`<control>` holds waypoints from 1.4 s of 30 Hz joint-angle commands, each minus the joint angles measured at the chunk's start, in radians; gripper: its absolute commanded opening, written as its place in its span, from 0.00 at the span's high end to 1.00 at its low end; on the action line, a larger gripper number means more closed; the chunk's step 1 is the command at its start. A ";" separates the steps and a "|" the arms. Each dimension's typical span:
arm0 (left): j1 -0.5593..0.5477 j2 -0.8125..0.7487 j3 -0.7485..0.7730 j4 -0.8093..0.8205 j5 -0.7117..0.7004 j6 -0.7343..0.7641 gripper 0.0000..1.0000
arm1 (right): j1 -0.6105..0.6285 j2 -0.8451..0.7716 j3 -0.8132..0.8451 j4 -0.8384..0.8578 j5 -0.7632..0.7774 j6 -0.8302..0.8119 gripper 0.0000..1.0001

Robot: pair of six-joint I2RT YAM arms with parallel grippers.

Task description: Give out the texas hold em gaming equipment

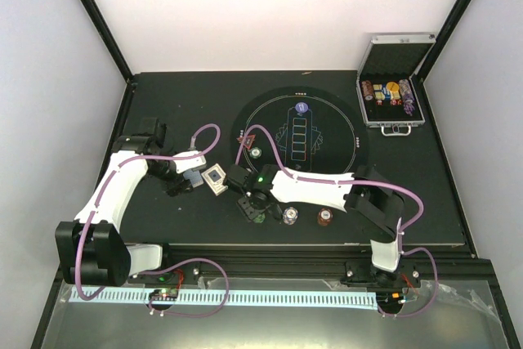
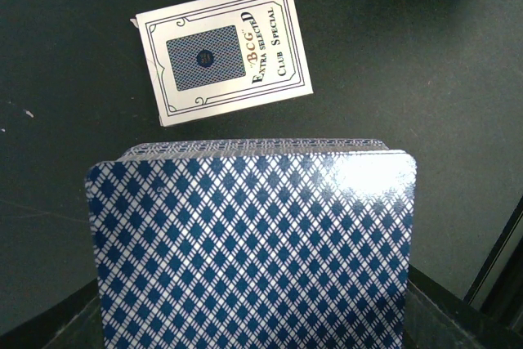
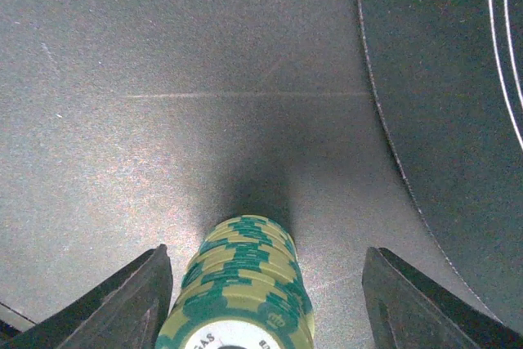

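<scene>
A deck of blue diamond-backed playing cards (image 2: 253,243) fills the lower left wrist view and hides the fingers of my left gripper (image 1: 194,179), which is shut on it. Just beyond it, a white title card (image 2: 222,53) lies flat on the table. A stack of green chips (image 3: 245,284) stands between the fingers of my right gripper (image 3: 265,284). Those fingers are open, with a gap on each side, wider on the right. A purple-white chip stack (image 1: 292,216) and a red-brown stack (image 1: 325,218) stand to the right. A red marker (image 1: 249,138) sits on the mat's left part.
The round black playing mat (image 1: 327,120) has a purple chip (image 1: 302,109) at its far side and a green chip (image 1: 256,153) at its left. The open silver case (image 1: 392,96) with chip rolls stands at the back right. Cables loop over both arms.
</scene>
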 commanded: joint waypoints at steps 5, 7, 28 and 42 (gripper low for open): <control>0.009 -0.007 0.049 -0.008 0.012 0.018 0.98 | 0.012 0.016 0.000 0.004 0.018 0.007 0.35; 0.008 -0.007 0.049 -0.008 0.011 0.018 0.98 | 0.013 0.013 0.000 0.004 0.023 0.009 0.40; 0.009 -0.009 0.045 -0.011 0.004 0.021 0.98 | 0.016 -0.046 0.049 -0.046 0.035 0.001 0.57; 0.008 -0.007 0.049 -0.012 0.001 0.023 0.98 | -0.008 -0.034 0.107 -0.068 0.047 -0.011 0.57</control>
